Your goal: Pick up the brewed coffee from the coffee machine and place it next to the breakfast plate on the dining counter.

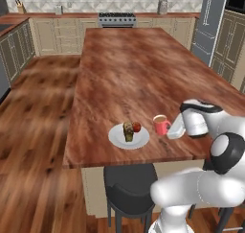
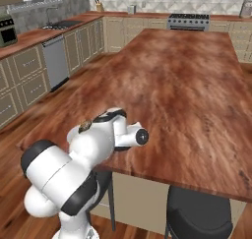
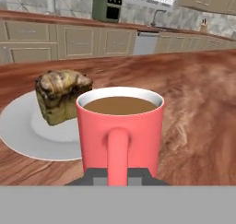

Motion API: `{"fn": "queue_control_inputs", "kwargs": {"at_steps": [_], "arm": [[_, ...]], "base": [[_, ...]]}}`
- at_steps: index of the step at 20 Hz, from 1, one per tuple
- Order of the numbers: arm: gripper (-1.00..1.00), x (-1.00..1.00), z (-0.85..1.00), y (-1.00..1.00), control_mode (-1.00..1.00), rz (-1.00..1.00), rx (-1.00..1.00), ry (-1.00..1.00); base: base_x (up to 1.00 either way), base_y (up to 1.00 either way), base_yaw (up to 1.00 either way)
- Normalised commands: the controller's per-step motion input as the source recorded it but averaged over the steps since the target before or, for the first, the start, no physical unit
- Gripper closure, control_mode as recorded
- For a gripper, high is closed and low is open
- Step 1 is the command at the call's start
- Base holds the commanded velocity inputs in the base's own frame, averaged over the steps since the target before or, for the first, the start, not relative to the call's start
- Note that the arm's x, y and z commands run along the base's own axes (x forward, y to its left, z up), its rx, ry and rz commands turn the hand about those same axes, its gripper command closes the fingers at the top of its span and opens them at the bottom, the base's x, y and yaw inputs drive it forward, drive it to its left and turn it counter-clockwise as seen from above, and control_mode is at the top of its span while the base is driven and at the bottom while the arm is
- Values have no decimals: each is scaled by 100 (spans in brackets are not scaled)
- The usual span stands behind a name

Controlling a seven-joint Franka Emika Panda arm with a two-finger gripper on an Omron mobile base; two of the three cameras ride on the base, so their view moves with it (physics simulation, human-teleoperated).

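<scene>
Hand [image 1: 175, 130]: level with the mug's handle side at the table's near edge; its fingers grip the handle.
Table [image 1: 129, 69]: long wood-grain island top.
Plate [image 1: 117, 138]: white, pastry on it, near edge.
Mug [image 1: 161, 125]: red, upright in the gripper just above the table beside the plate, full of coffee. Likely light, rigid, glossy, spillable; take it across the body, kept upright.

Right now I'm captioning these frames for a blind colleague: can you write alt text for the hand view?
A red mug of brown coffee is held close up above the reddish wood dining counter, its handle facing the camera, with the dark claw tips at its base. Behind it on the left, a white plate holds a brown pastry.
</scene>
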Motion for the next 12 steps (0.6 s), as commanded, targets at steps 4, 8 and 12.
{"fn": "queue_control_inputs", "kwargs": {"at_steps": [4,8,12], "arm": [[100,35,-37,0,-100,0,0,0],[100,24,-37,-6,-100,1,0,0],[100,25,-40,-13,-100,1,0,0]], "base": [[0,0,0],[0,0,0],[0,0,0]]}}
